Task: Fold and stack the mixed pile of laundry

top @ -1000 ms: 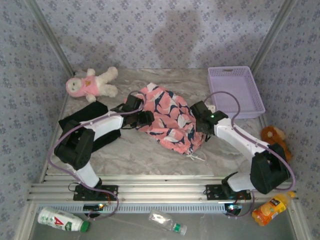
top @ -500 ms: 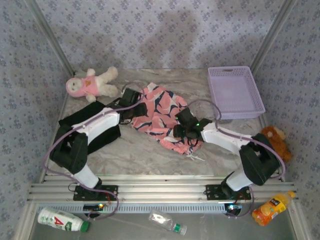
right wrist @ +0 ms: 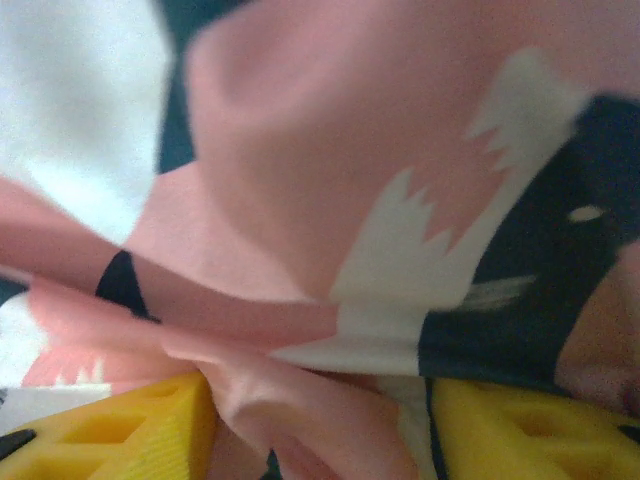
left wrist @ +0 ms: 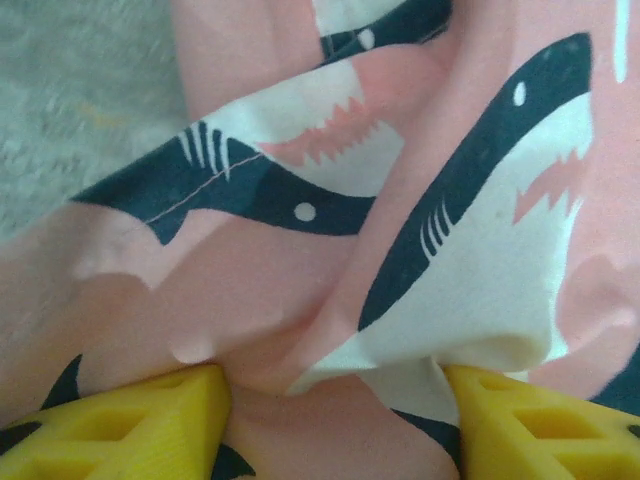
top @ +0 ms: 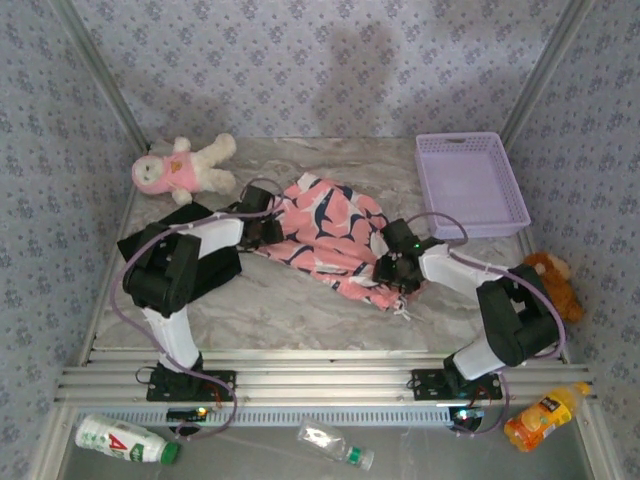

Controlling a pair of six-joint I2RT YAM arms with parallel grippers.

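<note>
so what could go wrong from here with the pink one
1. The pink garment is bunched between both sets of jaws; an uneven pull might slip one side free.
2. The left arm lies over the black T-shirt, so sweeping could drag it.
3. The loose drawstring by the right arm may snag.

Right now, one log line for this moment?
left fingers: pink garment between | right fingers: same | grip: unclear | black shirt: to its left
</note>
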